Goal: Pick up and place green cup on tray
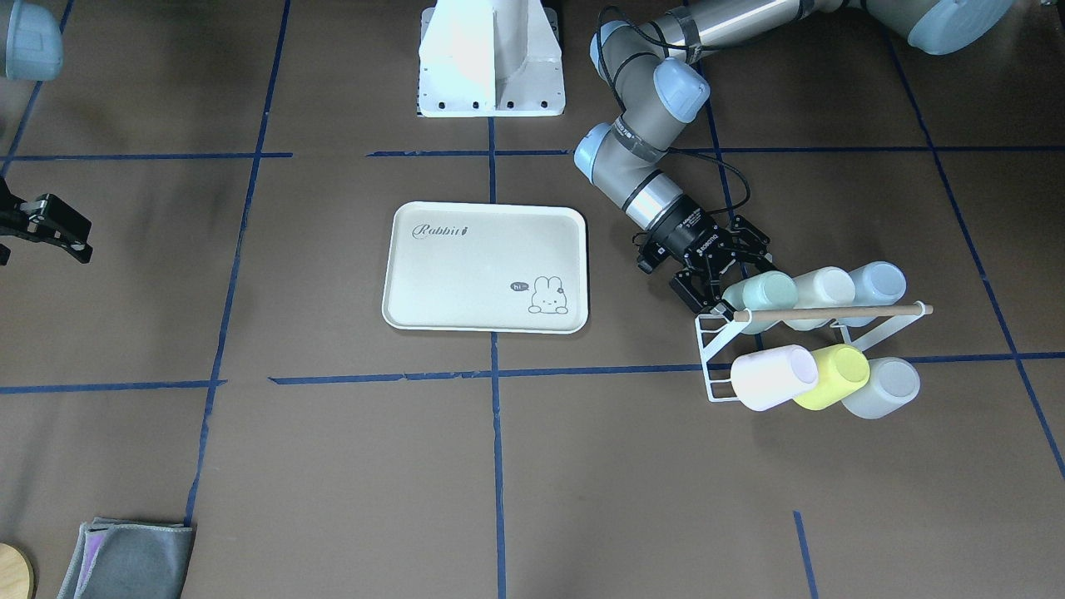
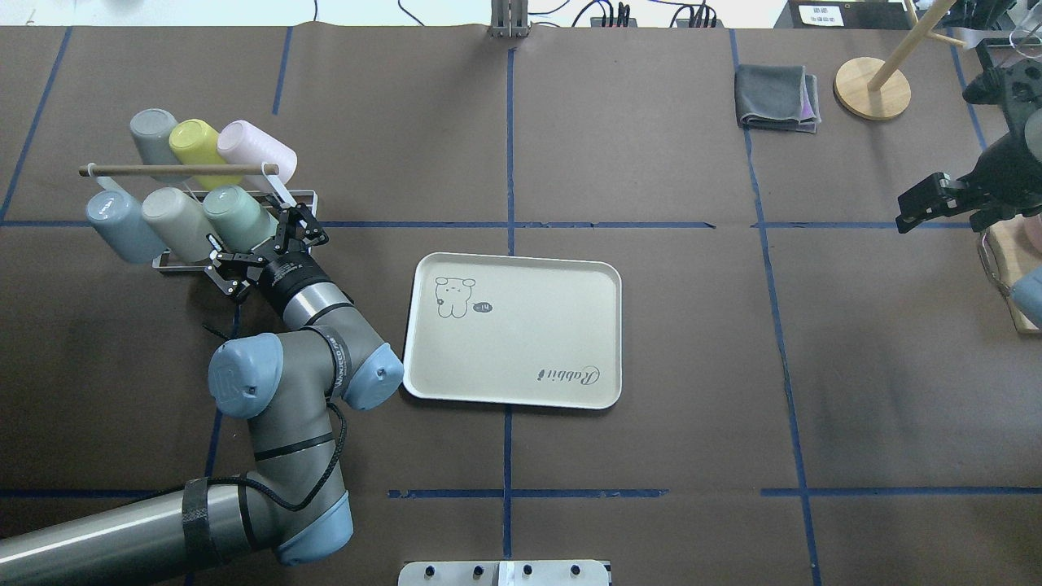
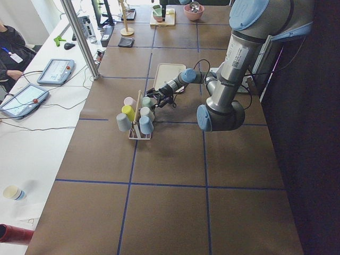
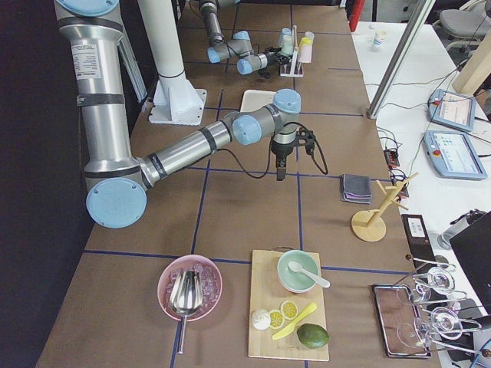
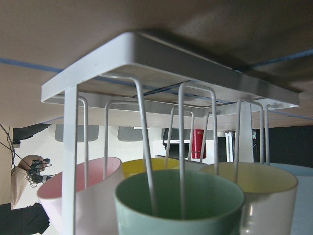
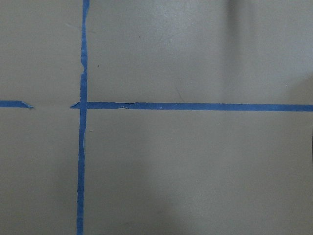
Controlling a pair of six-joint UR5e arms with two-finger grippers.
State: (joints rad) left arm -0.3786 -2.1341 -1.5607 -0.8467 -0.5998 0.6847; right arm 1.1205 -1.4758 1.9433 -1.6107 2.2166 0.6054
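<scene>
My left gripper (image 1: 737, 286) was spread wide, straddling the pale mint-green plastic cup (image 1: 770, 291) on the white wire rack (image 1: 705, 358).

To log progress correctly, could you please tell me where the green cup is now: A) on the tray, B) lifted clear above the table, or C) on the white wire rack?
C: the green cup sits on the rack, nearest the tray, with the open left hand around its side.
</scene>
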